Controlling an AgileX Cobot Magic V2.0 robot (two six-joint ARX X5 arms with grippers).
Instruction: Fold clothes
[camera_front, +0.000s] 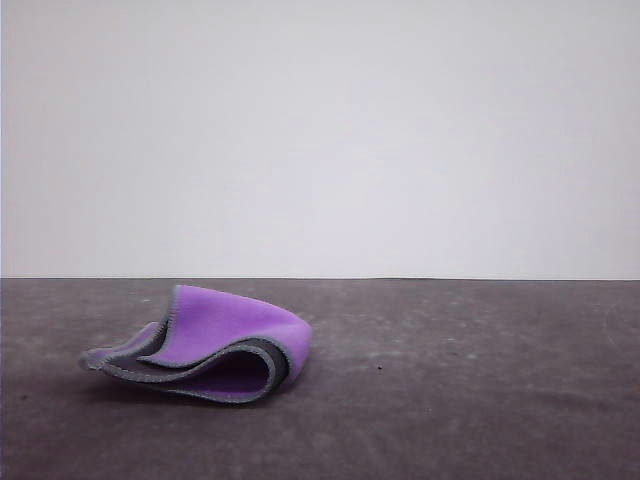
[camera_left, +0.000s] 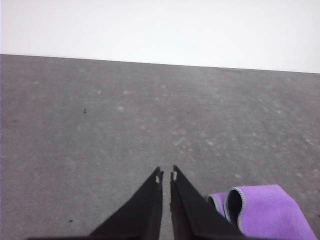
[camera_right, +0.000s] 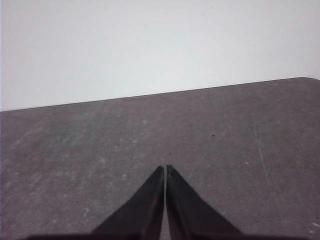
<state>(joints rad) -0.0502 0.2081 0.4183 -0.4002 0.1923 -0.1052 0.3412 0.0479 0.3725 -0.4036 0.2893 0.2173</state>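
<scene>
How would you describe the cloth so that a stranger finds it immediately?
On the dark grey table, look left of centre. There lies a small loosely folded cloth, bright purple outside, dark grey inside, with light grey stitched edging. It alone has colour.

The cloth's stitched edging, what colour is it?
Light grey, against bright purple and dark grey faces of the cloth; clearest in the front view.

Loosely folded purple-grey cloth (camera_front: 215, 340), table's left
</scene>
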